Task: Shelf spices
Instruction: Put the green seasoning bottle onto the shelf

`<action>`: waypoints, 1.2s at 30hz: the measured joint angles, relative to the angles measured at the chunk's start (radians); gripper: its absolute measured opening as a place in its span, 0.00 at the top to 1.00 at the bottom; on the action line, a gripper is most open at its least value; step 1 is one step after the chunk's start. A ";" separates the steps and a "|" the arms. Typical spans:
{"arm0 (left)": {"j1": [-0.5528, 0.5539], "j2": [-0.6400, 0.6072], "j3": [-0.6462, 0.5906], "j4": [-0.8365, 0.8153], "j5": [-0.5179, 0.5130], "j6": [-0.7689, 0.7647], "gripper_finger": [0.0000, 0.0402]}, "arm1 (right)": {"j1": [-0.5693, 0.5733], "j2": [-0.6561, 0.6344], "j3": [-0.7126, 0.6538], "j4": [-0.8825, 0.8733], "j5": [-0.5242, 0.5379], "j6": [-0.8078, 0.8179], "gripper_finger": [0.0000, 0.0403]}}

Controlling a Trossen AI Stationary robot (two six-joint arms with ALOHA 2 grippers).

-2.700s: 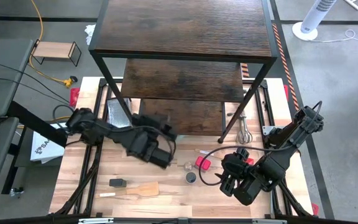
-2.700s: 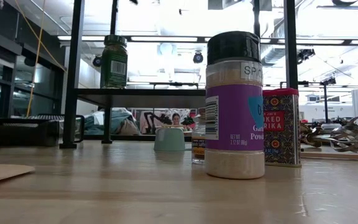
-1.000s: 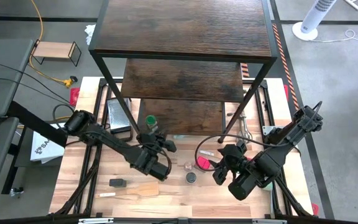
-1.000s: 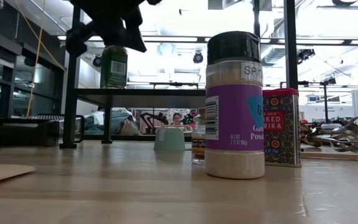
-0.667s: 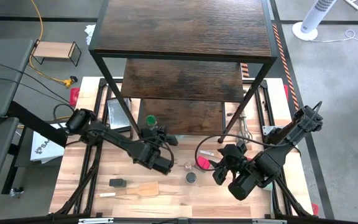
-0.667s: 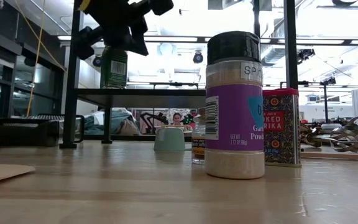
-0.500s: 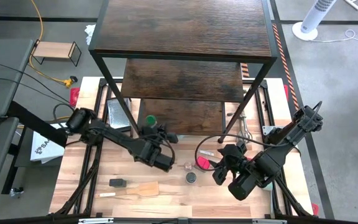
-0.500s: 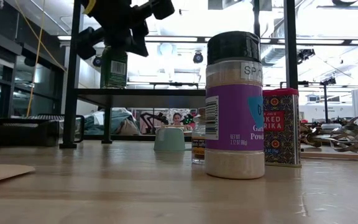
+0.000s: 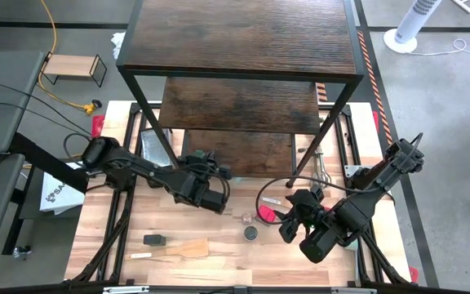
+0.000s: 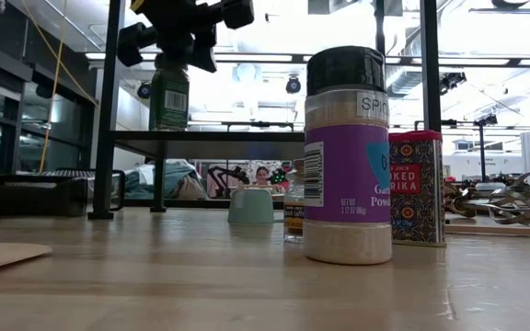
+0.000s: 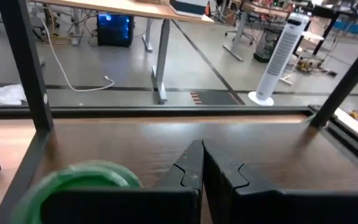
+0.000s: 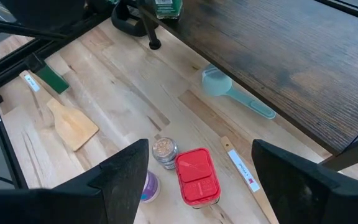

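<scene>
My left tool (image 9: 205,155) has stayed at the front edge of the shelf's (image 9: 235,151) bottom board over the last few seconds. The green-lidded jar (image 10: 168,94) showed clear on that board a second ago; from above my tool now covers it. At worktop level, the tool has come down to just over its lid (fingers pressed together, off to one side of it). My right tool (image 9: 294,219) has shifted inward toward the red jar (image 9: 266,214).
</scene>
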 joint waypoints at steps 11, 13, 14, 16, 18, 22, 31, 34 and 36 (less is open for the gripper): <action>-0.038 -0.110 0.038 0.012 0.085 0.151 1.00 | 0.000 0.000 0.000 -0.022 -0.021 -0.032 0.30; -0.073 -0.143 0.042 0.017 0.162 0.216 1.00 | 0.000 0.000 0.000 -0.029 -0.041 -0.046 0.30; -0.096 -0.163 0.042 0.020 0.206 0.255 1.00 | 0.000 0.000 0.000 -0.023 -0.045 -0.051 0.30; -0.160 -0.204 0.042 0.034 0.303 0.351 1.00 | 0.001 0.000 0.000 0.016 -0.044 -0.075 0.32; -0.248 -0.250 0.042 0.042 0.398 0.440 1.00 | -0.001 0.003 0.000 0.092 -0.038 -0.111 0.39; -0.464 -0.341 0.031 0.086 0.467 0.458 1.00 | -0.046 0.056 0.000 0.317 -0.017 -0.225 0.72; -0.803 -0.413 -0.050 -0.201 0.260 -0.160 1.00 | -0.270 0.306 0.014 1.116 -0.121 -0.568 0.99; -0.828 -0.404 -0.079 -0.292 0.350 -0.312 1.00 | -0.349 0.352 0.056 1.124 -0.105 -0.530 1.00; -0.844 -0.398 -0.097 -0.285 0.384 -0.321 1.00 | -0.397 0.381 0.083 1.130 -0.116 -0.487 1.00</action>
